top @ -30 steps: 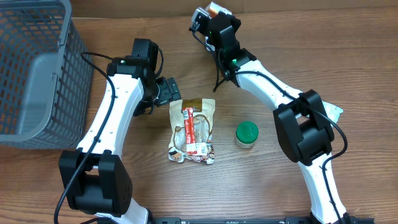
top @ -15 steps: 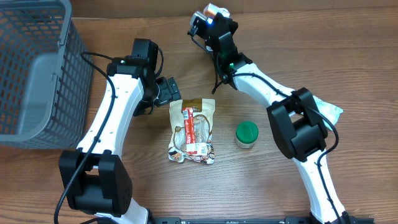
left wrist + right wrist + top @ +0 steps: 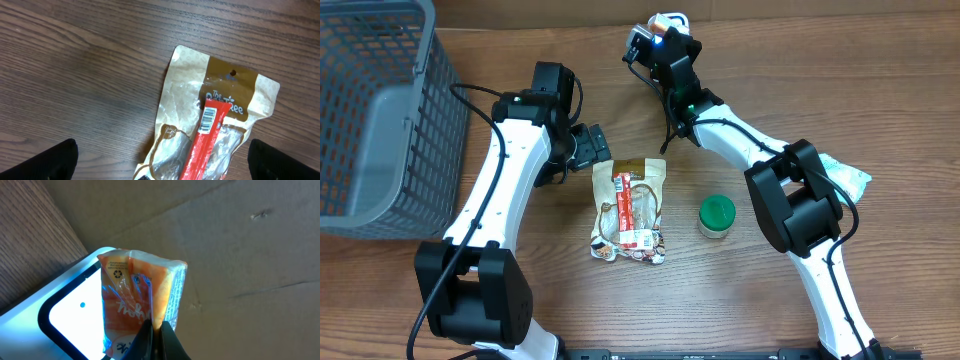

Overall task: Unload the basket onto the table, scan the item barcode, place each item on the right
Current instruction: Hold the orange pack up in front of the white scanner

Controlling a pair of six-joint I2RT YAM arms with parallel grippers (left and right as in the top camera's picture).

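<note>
The right pincer (image 3: 155, 342) is clenched on the lower edge of an orange packet (image 3: 137, 295), which stands upright above its fingertips. Just past the packet, on the side away from the pincer, lies a white panel (image 3: 60, 315) with a dark rim and a blue dot, probably the scanner's window. Only the right wrist view shows this panel clearly, along with the recycling mark and small print on the packet. From overhead the same pincer (image 3: 663, 25) sits at the far edge of the table (image 3: 880, 90), and the packet is no more than an orange speck (image 3: 670, 17) beyond its tips.

The left pincer (image 3: 161, 162) is released, its two dark fingers (image 3: 50, 160) spread wide at the bottom corners of the left wrist view. Between and ahead of them a brown-and-white snack pouch (image 3: 225, 95) lies flat on the wood, with a red stick (image 3: 207, 130) bearing a barcode lying across it.

Overhead adds what neither wrist camera shows. A green-lidded jar (image 3: 717, 215) stands beyond the pouch from the left pincer, and a grey mesh basket (image 3: 370, 110) sits well off on its other side.
</note>
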